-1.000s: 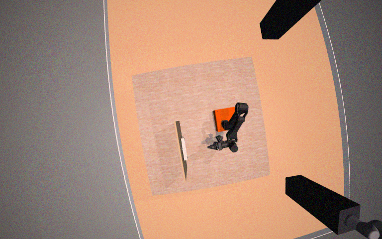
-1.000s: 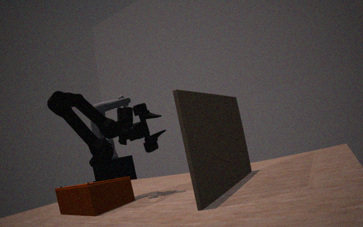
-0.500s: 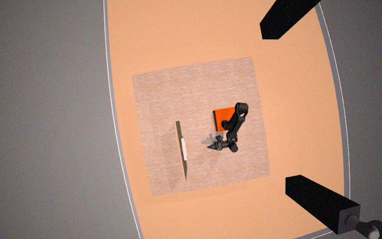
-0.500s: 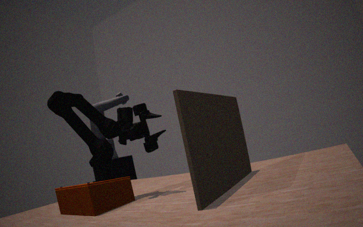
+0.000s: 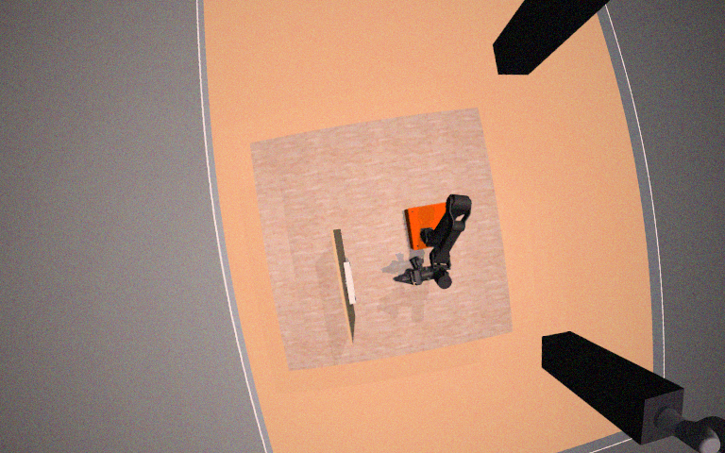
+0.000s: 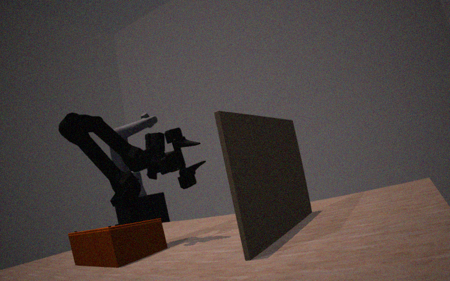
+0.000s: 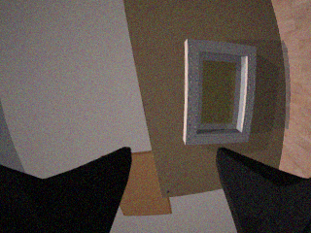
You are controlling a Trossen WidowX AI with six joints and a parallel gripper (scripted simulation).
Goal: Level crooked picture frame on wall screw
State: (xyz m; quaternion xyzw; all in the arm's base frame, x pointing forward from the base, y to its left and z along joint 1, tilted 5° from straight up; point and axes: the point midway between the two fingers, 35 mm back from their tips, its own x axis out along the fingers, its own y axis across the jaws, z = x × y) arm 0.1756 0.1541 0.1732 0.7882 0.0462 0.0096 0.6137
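On the desk: a thin upright wall panel (image 5: 343,277) stands on the wood-grain desk (image 5: 374,159), and the arm sits on an orange base block (image 5: 419,221) facing it.
Frame: the picture frame (image 7: 217,92) hangs on the panel's arm-facing side, roughly mid-height. From above it's just a pale sliver (image 5: 349,281) flat against the panel. The exterior view only gets the panel's back, so no frame there.
Claw: the claw (image 6: 195,153) is about half open with nothing in it, both fingers pointing at the panel but well apart from it. The wrist view has the two dark fingertips low in the shot with the frame up between them, further off.
Tilt: honestly hard to call. The wrist camera is rolled and the lens bends everything, so I can't tell which side is high, or how crooked it is.
Progress: looks like a stand-back-and-look moment to me. Nothing gripped, frame hanging on its own.
Left to do: if it's off level, reach in, grab an edge, lift a touch, shift one notch toward the high side, release, look. The screw and notched strip are hidden behind the frame.
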